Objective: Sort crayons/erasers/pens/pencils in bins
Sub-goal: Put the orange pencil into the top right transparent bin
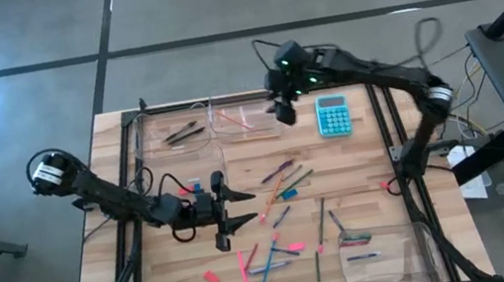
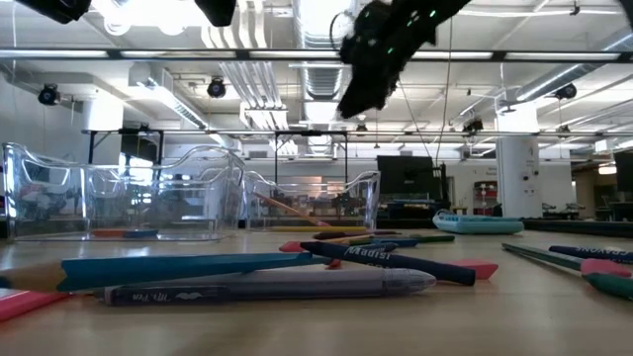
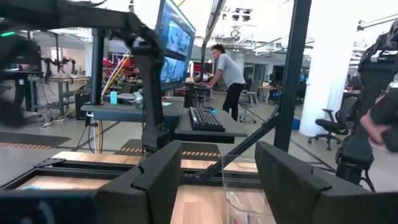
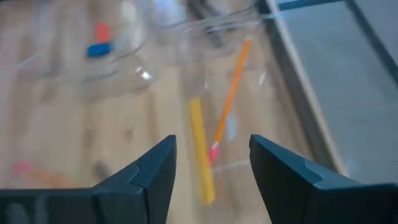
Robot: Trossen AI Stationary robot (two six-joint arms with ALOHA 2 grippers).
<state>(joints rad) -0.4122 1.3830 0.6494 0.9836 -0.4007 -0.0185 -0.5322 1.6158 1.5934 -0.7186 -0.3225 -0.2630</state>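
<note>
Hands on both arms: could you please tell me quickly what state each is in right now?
Left hand: open, empty, over the table's middle.
Right hand: open, holding nothing, above a clear bin at the far edge.

Turquoise calculator [image 1: 333, 115], clear bins [image 1: 247, 120] w/ yellow & orange pencils [image 4: 201, 149] (pink tip).

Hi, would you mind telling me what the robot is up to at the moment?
It is sorting stationery into clear bins. The right gripper hangs open over a far bin holding a yellow stick and an orange stick. The left gripper waits open near the table's middle, beside the loose pens not yet sorted.
</note>
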